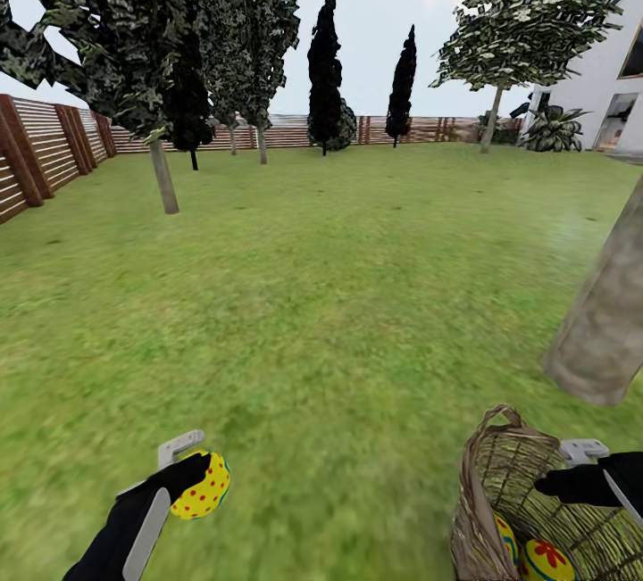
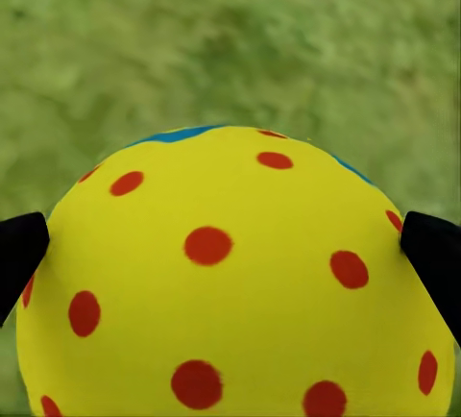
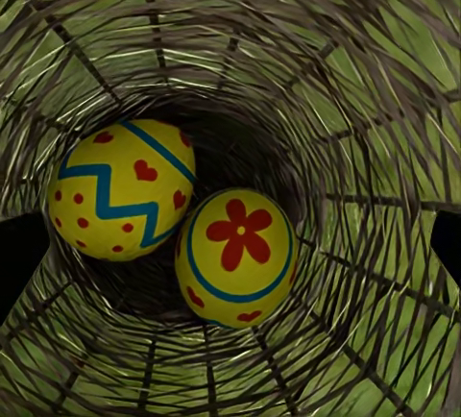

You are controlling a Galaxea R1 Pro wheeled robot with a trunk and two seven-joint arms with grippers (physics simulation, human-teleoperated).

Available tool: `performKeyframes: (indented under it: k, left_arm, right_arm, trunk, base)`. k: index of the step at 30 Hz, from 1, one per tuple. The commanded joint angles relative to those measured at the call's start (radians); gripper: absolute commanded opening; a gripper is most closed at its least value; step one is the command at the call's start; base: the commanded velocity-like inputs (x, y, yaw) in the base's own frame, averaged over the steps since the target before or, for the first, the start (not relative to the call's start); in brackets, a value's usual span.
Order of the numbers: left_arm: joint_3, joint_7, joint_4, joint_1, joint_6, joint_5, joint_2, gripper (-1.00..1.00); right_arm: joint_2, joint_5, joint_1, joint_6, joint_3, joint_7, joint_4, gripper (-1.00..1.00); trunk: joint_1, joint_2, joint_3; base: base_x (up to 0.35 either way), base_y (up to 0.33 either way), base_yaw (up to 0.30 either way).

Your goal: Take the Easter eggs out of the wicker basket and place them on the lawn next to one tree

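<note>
My left gripper (image 1: 189,481) is shut on a yellow Easter egg (image 1: 209,485) with red dots, held low over the lawn (image 1: 339,295) at the near left. In the left wrist view that egg (image 2: 230,282) sits between the black fingertips (image 2: 21,254). The wicker basket (image 1: 500,492) stands at the near right, close to a thick grey-brown tree trunk (image 1: 605,313). My right gripper (image 1: 594,476) is open at the basket's rim, looking down into it. Two eggs lie at the bottom: a zigzag one (image 3: 120,191) and a flower one (image 3: 238,256).
A brown slatted fence (image 1: 36,148) runs along the left and back. Thin-trunked leafy trees (image 1: 164,175) stand at the left and dark cypresses (image 1: 324,72) at the back. A white house (image 1: 612,72) is at the far right. Open grass stretches ahead.
</note>
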Motion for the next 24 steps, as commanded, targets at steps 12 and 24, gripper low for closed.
performKeyframes:
  k: [12, 24]
  left_arm:
    - [-0.002, 0.005, 0.004, 0.000, 0.006, 0.010, -0.005, -1.00]
    - [-0.026, 0.014, -0.161, 0.000, 0.016, 0.018, -0.013, -1.00]
  right_arm:
    - [0.000, 0.001, -0.001, 0.005, 0.001, 0.003, -0.001, 1.00]
    - [0.001, 0.001, -0.001, 0.005, 0.003, 0.003, -0.001, 1.00]
  trunk:
    - [0.046, -0.085, -0.039]
    - [0.051, -0.088, -0.085]
  base:
    - [0.000, 0.000, 0.000]
    - [0.000, 0.000, 0.000]
